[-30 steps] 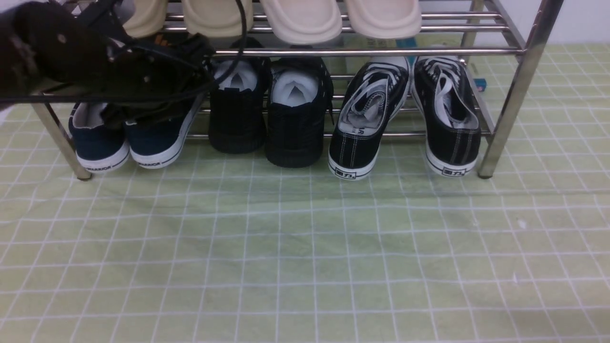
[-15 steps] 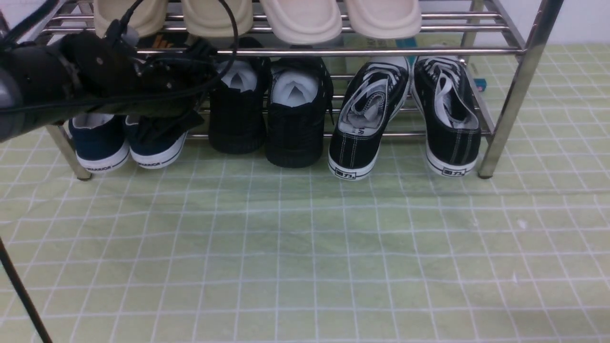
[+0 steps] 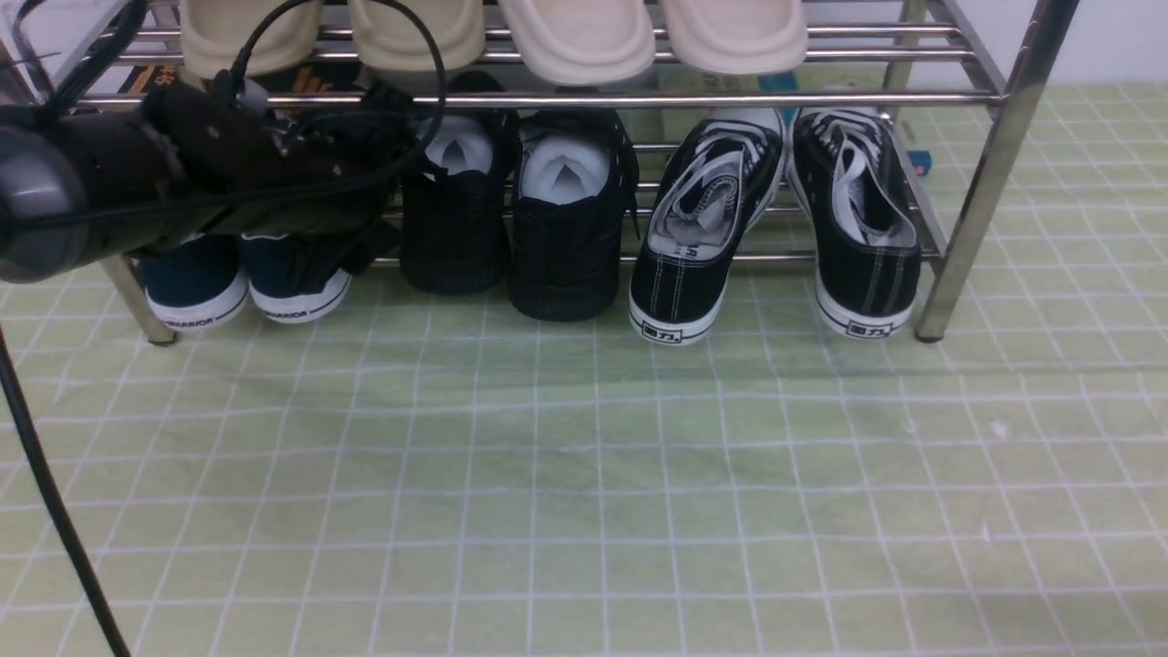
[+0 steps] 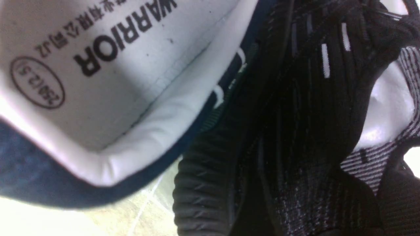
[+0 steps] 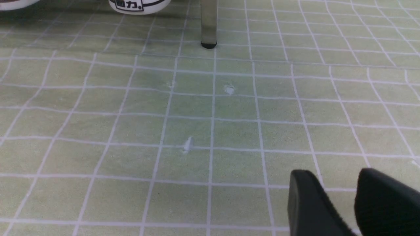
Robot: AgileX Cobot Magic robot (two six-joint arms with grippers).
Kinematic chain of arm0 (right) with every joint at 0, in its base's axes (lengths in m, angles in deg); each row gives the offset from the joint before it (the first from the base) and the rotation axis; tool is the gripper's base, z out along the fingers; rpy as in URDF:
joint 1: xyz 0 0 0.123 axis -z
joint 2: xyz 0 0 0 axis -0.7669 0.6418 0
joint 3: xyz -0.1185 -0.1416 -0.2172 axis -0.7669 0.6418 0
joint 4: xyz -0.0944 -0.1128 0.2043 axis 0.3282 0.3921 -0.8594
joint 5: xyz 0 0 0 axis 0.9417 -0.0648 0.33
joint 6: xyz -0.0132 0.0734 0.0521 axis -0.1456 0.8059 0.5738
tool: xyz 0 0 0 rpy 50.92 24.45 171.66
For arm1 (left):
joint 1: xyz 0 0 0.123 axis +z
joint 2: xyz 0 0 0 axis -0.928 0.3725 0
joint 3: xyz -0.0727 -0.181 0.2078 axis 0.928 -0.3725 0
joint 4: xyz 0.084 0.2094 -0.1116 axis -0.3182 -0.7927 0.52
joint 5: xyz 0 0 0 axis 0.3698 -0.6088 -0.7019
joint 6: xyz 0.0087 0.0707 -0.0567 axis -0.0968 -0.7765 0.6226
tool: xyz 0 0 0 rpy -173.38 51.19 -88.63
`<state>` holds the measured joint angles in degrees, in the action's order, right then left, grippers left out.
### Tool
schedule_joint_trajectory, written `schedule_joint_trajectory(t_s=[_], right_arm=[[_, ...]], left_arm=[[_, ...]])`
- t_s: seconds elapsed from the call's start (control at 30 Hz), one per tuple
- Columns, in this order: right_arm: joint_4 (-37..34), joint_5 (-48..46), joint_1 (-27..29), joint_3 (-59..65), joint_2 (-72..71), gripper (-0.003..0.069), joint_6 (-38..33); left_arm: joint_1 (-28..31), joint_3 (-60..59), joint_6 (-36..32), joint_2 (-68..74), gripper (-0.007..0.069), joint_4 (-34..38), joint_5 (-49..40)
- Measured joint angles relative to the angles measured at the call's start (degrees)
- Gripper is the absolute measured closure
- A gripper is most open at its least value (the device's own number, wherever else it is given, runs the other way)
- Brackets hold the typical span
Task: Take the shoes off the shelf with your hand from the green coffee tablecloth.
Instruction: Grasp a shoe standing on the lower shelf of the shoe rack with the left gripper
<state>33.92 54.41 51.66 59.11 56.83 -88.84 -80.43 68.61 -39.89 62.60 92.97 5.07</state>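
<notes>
1. On the shelf [image 3: 712, 99], lower tier, the shoes [image 3: 511, 219] are seen from the heel end; the left pincer [image 3: 379, 178] is held beside them, wide open, empty.
2. Left wrist: one shoe is shown beside a navy slip-on [image 4: 115, 82].
3. Right wrist: the right pincer [image 5: 343, 203] is seen part-open, empty, over the green coffee tablecloth [image 5: 197, 114].

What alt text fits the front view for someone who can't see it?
The robot's black fingers reach in over the navy slip-ons, beside the all-black shoes, on a chrome shelf, lower tier. Black-and-white sneakers sit right; green checked tablecloth below.
</notes>
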Motion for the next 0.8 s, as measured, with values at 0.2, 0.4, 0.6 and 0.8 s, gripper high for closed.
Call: schedule_joint_trajectory(t_s=[0.2,0.4,0.6,0.8], right_arm=[[0.0,0.0,0.0,0.0,0.0,0.0419,0.0],[0.0,0.0,0.0,0.0,0.0,0.0419,0.0],[0.0,0.0,0.0,0.0,0.0,0.0419,0.0],[0.0,0.0,0.0,0.0,0.0,0.0419,0.0]], left_arm=[[0.0,0.0,-1.17,-2.22,0.0127,0.15,-0.69],[0.0,0.0,-1.57,-2.4,0.013,1.62,0.78],[0.0,0.0,-1.57,0.58,0.013,5.57,1.22],[0.0,0.0,-1.62,2.03,0.0142,7.76,1.63]])
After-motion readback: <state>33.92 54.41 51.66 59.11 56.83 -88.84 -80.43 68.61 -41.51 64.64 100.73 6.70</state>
